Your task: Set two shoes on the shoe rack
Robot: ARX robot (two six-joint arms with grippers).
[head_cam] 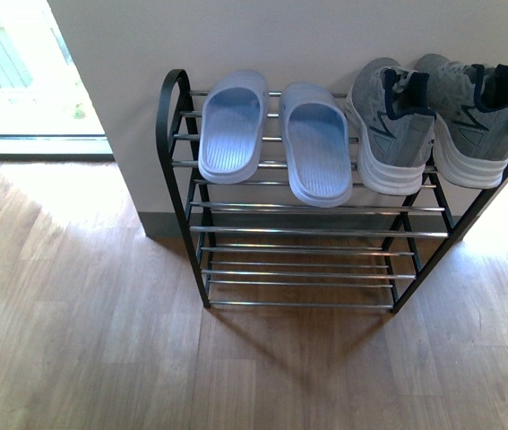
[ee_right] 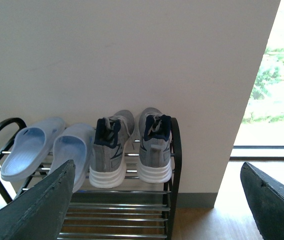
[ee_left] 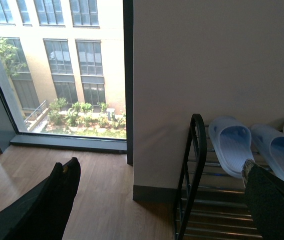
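The two shoes are grey knit sneakers with white soles. They stand side by side on the right end of the shoe rack's [head_cam: 161, 134] top tier, left one [head_cam: 395, 125] and right one [head_cam: 473, 116], heels toward me. The right wrist view shows both shoes [ee_right: 110, 150] [ee_right: 154, 147] on the rack [ee_right: 176, 155]. My right gripper [ee_right: 157, 166] is open, back from the shoes and holding nothing. My left gripper [ee_left: 162, 165] is open and empty near the rack's left end [ee_left: 199, 153]. Neither arm shows in the front view.
Two pale blue slippers [head_cam: 231, 125] [head_cam: 316, 143] lie on the left half of the top tier. The rack stands against a white wall with a grey skirting. Wood floor [head_cam: 83, 340] lies in front. A floor-to-ceiling window [ee_left: 56, 70] is to the left.
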